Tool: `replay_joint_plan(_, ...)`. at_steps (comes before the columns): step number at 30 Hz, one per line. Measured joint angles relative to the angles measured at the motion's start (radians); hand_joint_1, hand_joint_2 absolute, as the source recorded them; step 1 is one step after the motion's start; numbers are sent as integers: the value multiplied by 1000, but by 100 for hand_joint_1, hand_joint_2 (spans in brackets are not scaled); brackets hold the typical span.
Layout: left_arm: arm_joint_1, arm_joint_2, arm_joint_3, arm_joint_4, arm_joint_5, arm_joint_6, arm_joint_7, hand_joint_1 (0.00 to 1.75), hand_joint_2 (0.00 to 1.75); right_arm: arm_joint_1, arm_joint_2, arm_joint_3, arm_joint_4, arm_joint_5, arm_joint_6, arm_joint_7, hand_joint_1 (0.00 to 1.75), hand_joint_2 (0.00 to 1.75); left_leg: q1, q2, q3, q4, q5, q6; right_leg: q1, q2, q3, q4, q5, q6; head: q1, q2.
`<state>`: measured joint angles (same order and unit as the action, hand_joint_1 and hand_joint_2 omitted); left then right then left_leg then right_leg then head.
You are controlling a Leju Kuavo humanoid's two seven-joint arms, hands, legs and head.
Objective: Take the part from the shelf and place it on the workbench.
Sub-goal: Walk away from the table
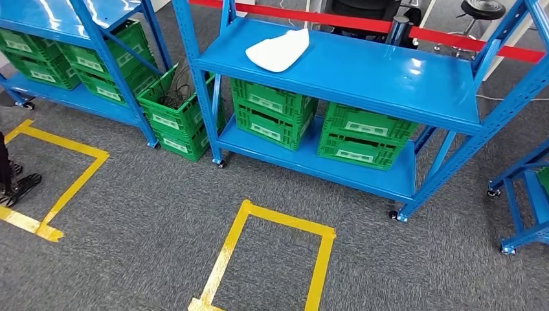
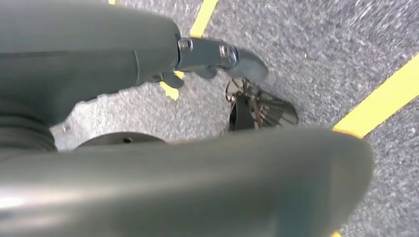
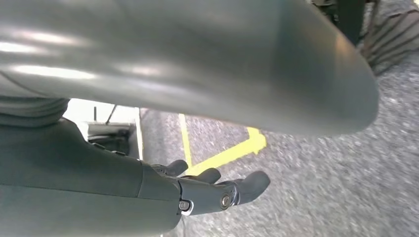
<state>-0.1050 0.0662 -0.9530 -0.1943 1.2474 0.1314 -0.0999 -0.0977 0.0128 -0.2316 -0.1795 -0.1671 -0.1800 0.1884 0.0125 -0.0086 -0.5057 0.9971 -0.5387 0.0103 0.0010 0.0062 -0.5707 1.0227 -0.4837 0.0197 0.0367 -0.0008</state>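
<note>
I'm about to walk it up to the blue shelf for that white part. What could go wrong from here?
The white part spans the shelf's depth, so the reach could nudge it off the back. The uprights and diagonal brace flank that spot and could catch an arm. Both hands, left and right, hang over the floor holding nothing, so each arm must rise past the shelf's front lip.

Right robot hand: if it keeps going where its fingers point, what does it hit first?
Probably the grey carpet floor: the right robot hand hangs empty, fingers apart, just past the yellow floor tape. Depth is unclear.
</note>
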Motion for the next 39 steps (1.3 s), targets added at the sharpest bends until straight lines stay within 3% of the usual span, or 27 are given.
replay_joint_plan(2,-3,1,0,0,0,0,0,0,0,-1,1,3,0,0,0,0,0,0,2,2,9,-3,-5,-11,1,1,16,-14,0,-11,-2,0)
replay_joint_plan(4,-5,2,0,0,0,0,0,0,0,0,2,4,0,0,-1,0,0,0,3,4,-3,39,-29,-18,-4,0,35,-33,2,-22,-9,0)
replay_joint_plan(5,-5,3,0,0,0,0,1,0,0,1,3,4,0,0,-1,0,0,0,3,4,-31,91,-51,-19,-5,0,42,-39,1,-27,-15,0)
replay_joint_plan(7,-4,3,0,0,0,0,2,0,0,0,5,4,0,0,0,0,0,0,4,4,-117,224,-95,-23,-5,-1,48,-40,-5,-33,-25,0)
replay_joint_plan(8,-3,3,0,0,0,0,4,0,0,0,6,4,0,0,0,0,0,0,5,4,-152,267,-97,-24,-5,-1,53,-40,-10,-33,-29,0)
replay_joint_plan(9,-1,3,0,1,0,1,4,0,0,0,7,5,0,0,0,0,0,0,5,5,-169,274,-79,-24,-5,1,59,-40,-16,-33,-32,0)
replay_joint_plan(10,1,4,0,1,0,1,5,0,0,1,8,5,0,0,0,0,0,0,5,5,-166,243,-42,-24,-5,2,69,-40,-23,-31,-36,0)
replay_joint_plan(12,2,6,0,2,0,1,6,0,0,3,10,5,0,0,0,0,0,0,6,6,-120,118,41,-21,-5,3,85,-38,-39,-23,-46,0)
replay_joint_plan(13,1,7,0,2,0,1,7,0,0,3,11,5,0,0,0,-1,0,0,5,6,-93,66,61,-18,-3,3,88,-36,-49,-17,-49,0)
replay_joint_plan(15,0,7,0,2,-2,-1,10,0,0,1,12,5,0,-1,1,-1,0,0,3,5,-67,26,60,-11,0,3,86,-34,-62,-5,-50,0)
replay_joint_plan(19,0,8,0,2,-10,-9,17,0,0,-4,12,5,0,-5,1,-2,0,0,5,4,-57,19,53,8,-4,2,79,-2,-86,14,-40,0)
replay_joint_plan(20,0,8,0,2,-11,-10,17,0,0,-5,12,5,-1,-6,1,-2,0,0,6,4,-55,17,51,13,-6,2,56,43,-106,19,-34,0)
replay_joint_plan(22,-1,9,0,2,-12,-11,17,0,0,-3,13,5,-1,-8,1,-2,0,0,3,5,-52,17,44,20,-9,1,-27,180,-155,25,-22,0)
replay_joint_plan(23,0,10,0,2,-12,-12,17,0,0,-2,13,5,-1,-8,1,-2,0,0,2,4,-48,17,40,22,-10,1,-67,238,-166,26,-19,0)
replay_joint_plan(24,0,10,0,2,-12,-12,17,0,0,-1,13,5,-1,-9,1,-2,0,0,1,4,-43,17,35,23,-10,1,-95,265,-158,25,-17,0)
replay_joint_plan(25,0,10,-1,2,-12,-13,18,0,0,0,13,5,-1,-10,1,-2,0,0,0,3,-36,17,30,23,-10,1,-102,254,-129,22,-14,0)
replay_joint_plan(27,1,10,-1,2,-13,-14,18,0,0,1,13,5,-1,-11,0,-1,0,0,-1,1,-23,17,19,21,-6,1,-71,135,-37,10,-7,0)
replay_joint_plan(29,0,9,-1,2,-16,-17,16,0,0,0,12,5,0,-13,-1,1,0,0,-2,1,-16,16,8,14,1,0,-29,29,7,-4,-3,0)
replay_joint_plan(31,-4,8,-1,2,-21,-20,14,0,0,-2,12,5,0,-17,-3,3,0,0,-1,2,-15,13,3,2,8,0,-11,4,1,-13,-2,0)
replay_joint_plan(34,-9,8,-2,1,-28,-22,13,0,0,-2,12,5,-1,-21,-9,6,0,0,2,4,-11,26,-10,-12,6,1,15,-22,6,-26,-6,0)
replay_joint_plan(35,-10,8,-2,1,-30,-22,12,0,0,-1,12,5,-1,-22,-11,7,0,0,2,4,-27,60,-26,-15,3,0,25,-32,7,-30,-10,0)
replay_joint_plan(37,-11,8,-3,1,-32,-22,12,0,0,-1,13,5,-1,-25,-13,7,0,0,4,5,-101,185,-72,-19,2,-2,36,-40,3,-37,-21,0)
replay_joint_plan(39,-11,8,-5,0,-34,-22,12,0,0,-2,14,5,-1,-31,-14,6,0,0,5,5,-170,279,-86,-22,2,-1,43,-40,-5,-39,-27,0)
